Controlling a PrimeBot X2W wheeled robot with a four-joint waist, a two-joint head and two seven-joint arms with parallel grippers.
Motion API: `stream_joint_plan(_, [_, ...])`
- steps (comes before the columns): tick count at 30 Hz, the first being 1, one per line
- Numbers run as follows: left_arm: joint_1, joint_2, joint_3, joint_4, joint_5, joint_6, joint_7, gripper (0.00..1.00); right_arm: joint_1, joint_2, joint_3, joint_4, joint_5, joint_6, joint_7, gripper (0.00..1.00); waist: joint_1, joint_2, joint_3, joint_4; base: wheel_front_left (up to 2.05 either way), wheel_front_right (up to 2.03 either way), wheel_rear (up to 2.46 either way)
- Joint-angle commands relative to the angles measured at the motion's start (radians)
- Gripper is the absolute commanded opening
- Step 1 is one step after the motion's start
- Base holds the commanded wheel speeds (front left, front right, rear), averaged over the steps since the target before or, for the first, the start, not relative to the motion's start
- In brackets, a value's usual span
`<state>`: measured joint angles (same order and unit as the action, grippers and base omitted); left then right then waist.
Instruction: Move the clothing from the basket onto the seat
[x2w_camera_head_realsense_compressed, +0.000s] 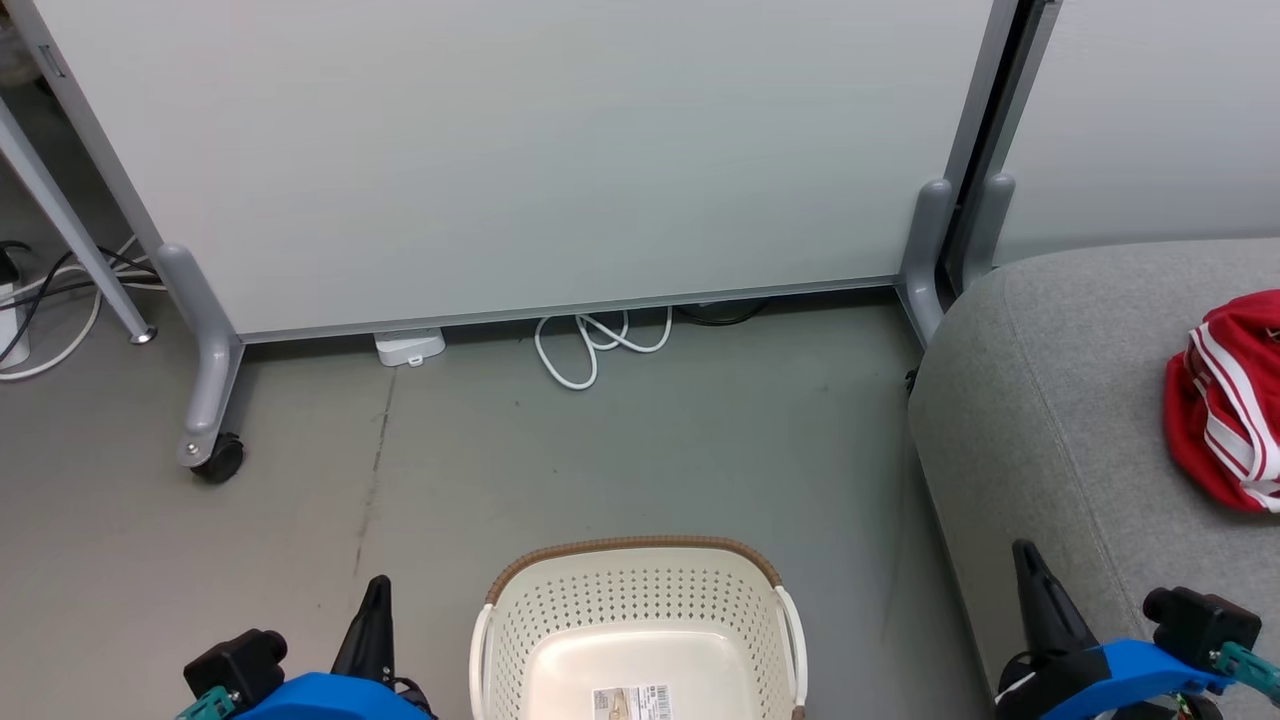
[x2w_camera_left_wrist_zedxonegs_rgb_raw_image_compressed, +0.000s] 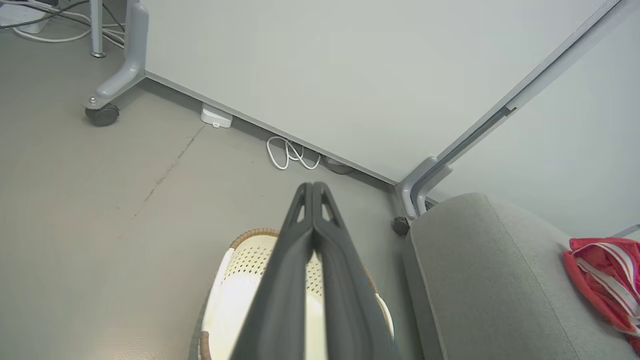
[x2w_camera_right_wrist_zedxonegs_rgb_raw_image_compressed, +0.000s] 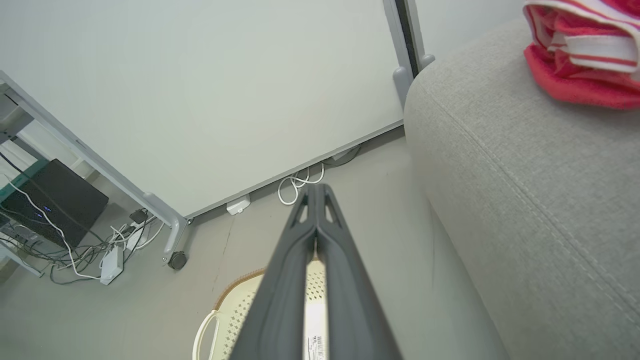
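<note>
The cream perforated basket (x2w_camera_head_realsense_compressed: 640, 630) with a brown rim stands on the floor at the bottom centre, with a barcode label on its bare bottom and no garment in the part I see. Red clothing (x2w_camera_head_realsense_compressed: 1225, 400) with white stripes lies bunched on the light-grey seat (x2w_camera_head_realsense_compressed: 1060, 400) at the right. My left gripper (x2w_camera_head_realsense_compressed: 375, 590) is shut, left of the basket. In its wrist view the left gripper (x2w_camera_left_wrist_zedxonegs_rgb_raw_image_compressed: 312, 186) has its fingers pressed together above the basket (x2w_camera_left_wrist_zedxonegs_rgb_raw_image_compressed: 240, 280). My right gripper (x2w_camera_head_realsense_compressed: 1025, 555) is shut and holds nothing, above the seat's front edge; the right gripper (x2w_camera_right_wrist_zedxonegs_rgb_raw_image_compressed: 316, 187) points over the floor.
A pale partition panel (x2w_camera_head_realsense_compressed: 520, 150) on grey wheeled legs (x2w_camera_head_realsense_compressed: 215, 455) closes off the far side. A white cable (x2w_camera_head_realsense_compressed: 595, 345) and a small white box (x2w_camera_head_realsense_compressed: 408, 347) lie at its base. More cables and a black box (x2w_camera_right_wrist_zedxonegs_rgb_raw_image_compressed: 55, 200) sit at the far left.
</note>
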<state>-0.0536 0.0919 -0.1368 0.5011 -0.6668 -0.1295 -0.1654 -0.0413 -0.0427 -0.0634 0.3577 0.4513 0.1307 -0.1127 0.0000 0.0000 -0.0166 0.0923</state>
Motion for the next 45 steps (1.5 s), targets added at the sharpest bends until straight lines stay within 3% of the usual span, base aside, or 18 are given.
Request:
stream_joint_plan(1, [-0.030,0.001,0.015,-0.023,-0.031,0.000,0.007,0.00,-0.025,-0.004,-0.003,-0.022,0.040,0.000,0.007,0.00,0.0000,0.0000,0.000,-0.001,0.00,0.00,0.00])
stream_joint_plan(45, [-0.048,-0.022,0.145,-0.152,-0.524,-0.001,0.155,0.00,-0.054,-0.008,-0.030,-0.075,0.645,0.000,0.127,0.00,0.0000,0.0000,0.008,-0.039,0.00,0.00,0.00])
